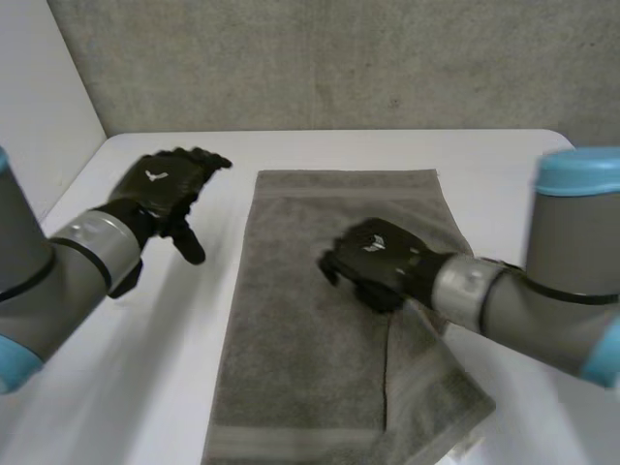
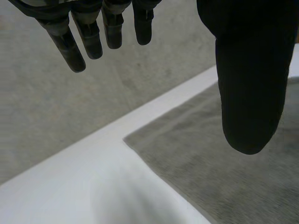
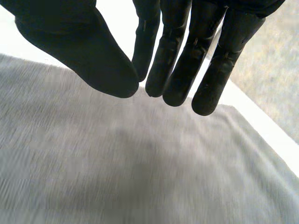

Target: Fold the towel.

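1. The grey towel point(image 1: 300, 320) lies lengthwise on the white table point(image 1: 155, 339), mostly flat. Its near right corner is doubled into a loose flap under my right forearm.
2. My right hand point(image 1: 373, 257) hovers over the towel's middle, fingers bent and close together, thumb beside them, holding nothing. Whether the fingertips point(image 3: 205, 100) brush the cloth, I cannot tell.
3. My left hand point(image 1: 160, 189) is above bare table, just beside the towel's far left corner, fingers spread and relaxed, holding nothing.
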